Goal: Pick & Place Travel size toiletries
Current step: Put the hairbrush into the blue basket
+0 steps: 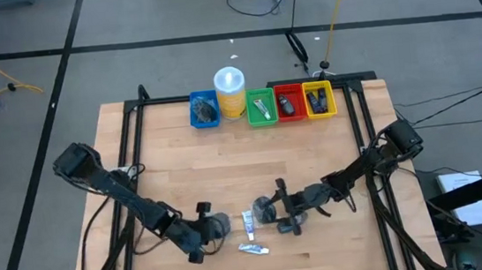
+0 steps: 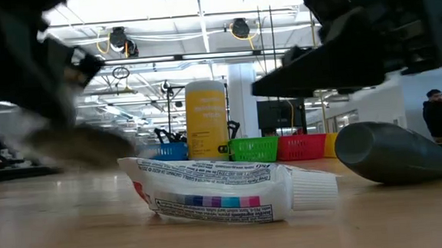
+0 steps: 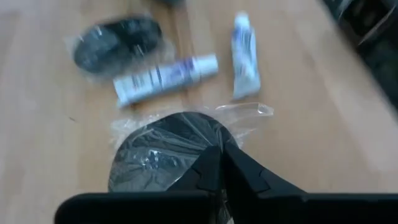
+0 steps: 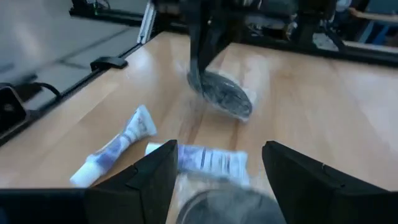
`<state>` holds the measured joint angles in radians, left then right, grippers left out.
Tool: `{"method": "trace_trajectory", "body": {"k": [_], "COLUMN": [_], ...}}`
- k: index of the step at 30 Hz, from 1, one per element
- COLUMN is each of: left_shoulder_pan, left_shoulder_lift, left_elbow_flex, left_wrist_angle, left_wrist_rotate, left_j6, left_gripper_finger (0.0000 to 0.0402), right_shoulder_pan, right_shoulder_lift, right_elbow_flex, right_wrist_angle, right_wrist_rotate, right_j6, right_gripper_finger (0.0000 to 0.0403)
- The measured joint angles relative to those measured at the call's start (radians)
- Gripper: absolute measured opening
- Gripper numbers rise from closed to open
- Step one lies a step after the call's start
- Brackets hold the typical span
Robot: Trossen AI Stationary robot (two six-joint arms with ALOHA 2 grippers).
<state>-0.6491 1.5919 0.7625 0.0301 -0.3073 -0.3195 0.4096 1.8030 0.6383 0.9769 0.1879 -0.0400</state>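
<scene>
My left gripper (image 1: 213, 230) is near the table's near edge, shut on a flat round grey disc in clear wrap (image 3: 163, 152). My right gripper (image 1: 277, 209) is open and hangs above a second grey disc (image 4: 219, 208), one finger on either side of it, touching nothing. This disc (image 1: 265, 210) rests on the table. Two thin white tubes lie flat between the grippers: one (image 1: 248, 223) beside the held disc, the other (image 1: 254, 250) closer to the near edge. In the low view the nearer tube (image 2: 225, 189) fills the foreground. My left gripper pinches the wrapped disc at its rim (image 3: 202, 149) between the two shut fingers, which reach over the disc's edge. In the right wrist view the disc (image 4: 224, 94) hangs tilted below the fingers, which come from above. In the low view it looks raised off the wood.
Along the far edge stand a blue bin (image 1: 204, 112), a yellow cylinder with a white lid (image 1: 230, 92), a green bin (image 1: 260, 106), a red bin (image 1: 288, 102) and a yellow bin (image 1: 318, 99), each bin holding small items. Bare wood lies between the bins and the grippers.
</scene>
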Motion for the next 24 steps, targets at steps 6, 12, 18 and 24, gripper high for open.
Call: {"method": "trace_trajectory", "body": {"k": [6,12,18,24], "left_shoulder_pan": [0.050,0.116,0.164,0.188], "left_shoulder_lift": [-0.121,-0.150,-0.151,-0.151], "left_elbow_flex": [0.008,0.008,0.008,0.008], "left_wrist_angle": [0.034,0.073,0.107,0.200], "left_wrist_rotate": [-0.002,0.067,0.080,0.082], "left_j6": [-0.084,-0.126,-0.111,-0.042], "left_gripper_finger": [0.0004,0.0008,0.0010,0.0020], "right_shoulder_pan": [-0.003,-0.024,-0.043,-0.072], "right_shoulder_lift": [0.000,-0.001,-0.001,0.034], "right_elbow_flex": [0.216,0.355,0.370,0.372], "right_wrist_angle": [-0.307,-0.410,-0.417,-0.378], "right_wrist_rotate": [0.027,0.024,0.019,-0.031], "right_j6": [-0.150,-0.279,-0.396,-0.397], "right_gripper_finger": [0.0242,0.0261,0.0219,0.0151]}}
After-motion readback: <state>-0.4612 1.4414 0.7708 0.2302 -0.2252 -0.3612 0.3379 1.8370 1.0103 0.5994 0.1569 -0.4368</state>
